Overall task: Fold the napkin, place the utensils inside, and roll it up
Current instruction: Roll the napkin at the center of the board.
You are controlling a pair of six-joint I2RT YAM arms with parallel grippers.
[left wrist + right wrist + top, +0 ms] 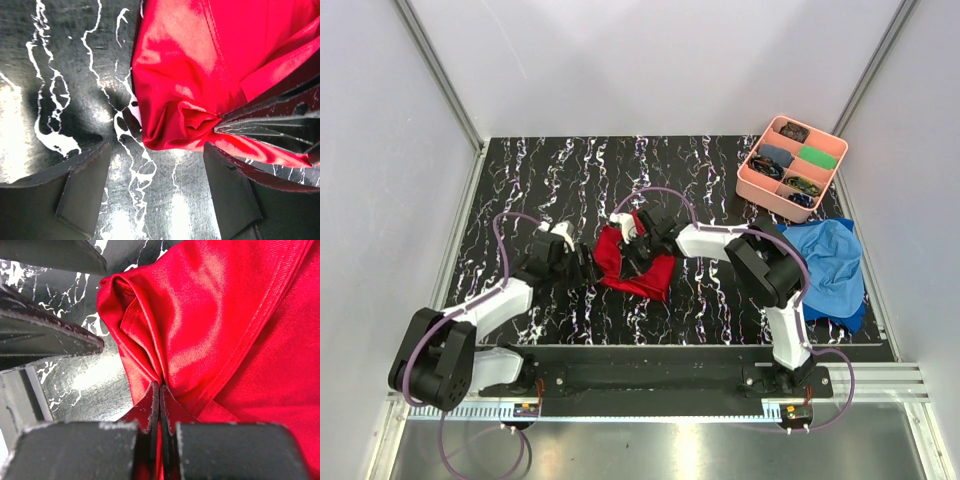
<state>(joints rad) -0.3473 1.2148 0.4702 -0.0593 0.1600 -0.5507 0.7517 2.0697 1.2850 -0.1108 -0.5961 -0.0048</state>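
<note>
One red napkin [658,278] is seen lying bunched near the middle of the black, white-veined bench [520,180], between the two hands. Two arms [495,305] are counted, each ending in one hand, and both are reached in toward the cloth from opposite sides. The right hand [160,390] is pressed together on a gathered fold of the napkin, with the shiny fabric pinched between its two fingers and drawn into creases at that spot. The left hand [157,150] is spread wide, its two dark fingers set apart low over the bench, with the rounded, folded edge of the napkin just beyond them and nothing gripped between them. One blue cloth [825,265] is found crumpled at the right side of the bench, well apart from the napkin. One pink tray [760,192] is placed at the far right corner, split into several compartments in which small dark, blue and green items are kept; their exact number cannot be told.
</note>
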